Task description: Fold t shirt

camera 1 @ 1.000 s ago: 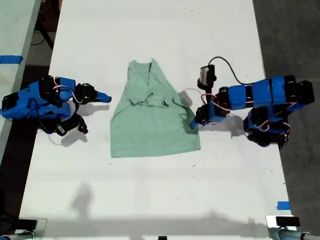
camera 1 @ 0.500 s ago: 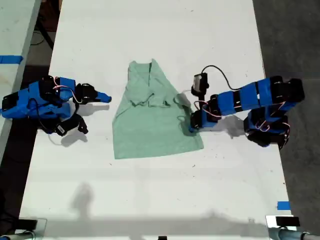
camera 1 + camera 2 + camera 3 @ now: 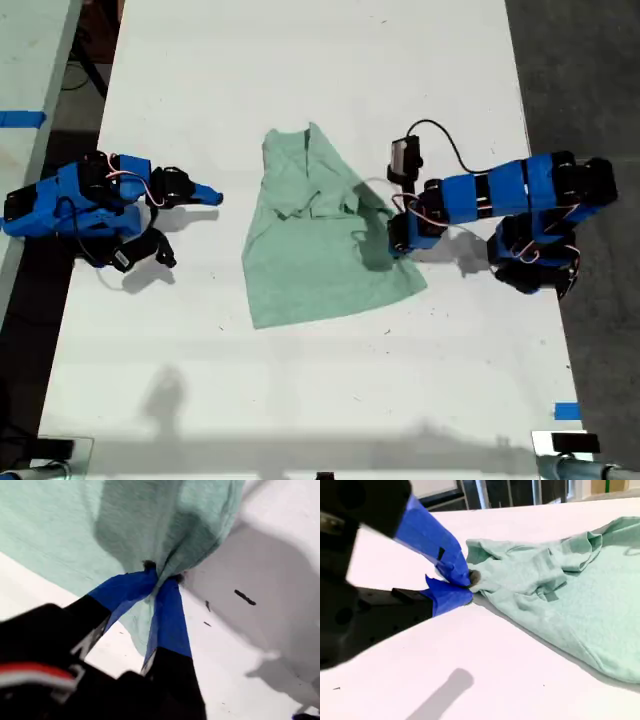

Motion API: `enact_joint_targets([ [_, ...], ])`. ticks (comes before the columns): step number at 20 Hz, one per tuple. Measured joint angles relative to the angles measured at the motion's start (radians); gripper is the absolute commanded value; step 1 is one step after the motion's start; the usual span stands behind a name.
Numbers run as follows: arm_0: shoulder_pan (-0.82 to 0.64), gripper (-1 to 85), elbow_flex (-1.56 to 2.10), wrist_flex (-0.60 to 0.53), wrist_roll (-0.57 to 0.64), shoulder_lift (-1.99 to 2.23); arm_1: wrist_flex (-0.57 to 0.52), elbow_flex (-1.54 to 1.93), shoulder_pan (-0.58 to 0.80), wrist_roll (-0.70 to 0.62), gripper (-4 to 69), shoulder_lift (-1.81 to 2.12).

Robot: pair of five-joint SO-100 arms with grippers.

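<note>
White table, matte, fills most of the exterior view. A few dark specks lie on it near the cloth. Soft shadows fall toward the bottom edge of the exterior view.

Dark grey floor runs along the exterior view's right. A second pale tabletop stands at the exterior view's left with a strip of blue tape on it. Another bit of blue tape sits on the white table's edge near the exterior view's lower right corner. The second wrist view shows dark furniture legs beyond the far table edge, too blurred to name.

The t shirt, pale mint green, lies mid-table, rumpled. Its neck end points toward the top of the exterior view and its hem is skewed. The upper part is bunched into folds.

My first gripper belongs to the arm at the exterior view's right. Its jaws are pinched tight on the shirt's side edge, and the first wrist view shows the fabric gathered into a peak at the blue tips. A black cable loops above that arm.

My second gripper, at the exterior view's left, rests low over the table, apart from the shirt. Its blue tips are drawn together with nothing between them.
</note>
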Motion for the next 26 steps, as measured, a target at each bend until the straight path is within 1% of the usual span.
enact_joint_targets([
  [5,0.000,-0.2,0.000,0.000,0.000,0.000,0.060,-0.225,-0.002,-0.069,0.9,-0.028],
  [10,0.000,-0.2,0.000,0.000,0.000,0.000,0.114,-0.611,-0.046,-0.149,0.9,-0.301],
  [14,0.000,-0.2,0.000,0.000,0.000,0.000,0.114,-0.923,-0.089,-0.198,0.8,-0.574],
  [15,0.000,-0.2,0.000,0.000,0.000,0.000,0.114,-0.969,-0.098,-0.207,2.9,-0.629],
  [16,0.000,-0.2,0.000,0.000,0.000,0.000,0.112,-1.003,-0.106,-0.216,6.5,-0.680],
  [17,0.000,-0.2,0.000,0.000,0.000,0.000,0.109,-1.009,-0.112,-0.227,15.3,-0.710],
  [18,0.000,-0.2,0.000,0.000,0.000,0.000,0.101,-1.009,-0.117,-0.242,20.4,-0.724],
  [19,0.000,-0.2,0.000,0.000,0.000,0.000,0.097,-1.009,-0.120,-0.253,23.1,-0.726],
  [23,0.000,-0.2,0.000,0.000,0.000,0.000,0.109,-1.011,-0.129,-0.270,23.4,-0.715],
  [24,0.000,-0.2,0.000,0.000,0.000,0.000,0.126,-1.000,-0.129,-0.270,22.5,-0.680],
  [26,0.000,-0.2,0.000,0.000,0.000,0.000,0.199,-0.963,-0.129,-0.258,20.2,-0.569],
])
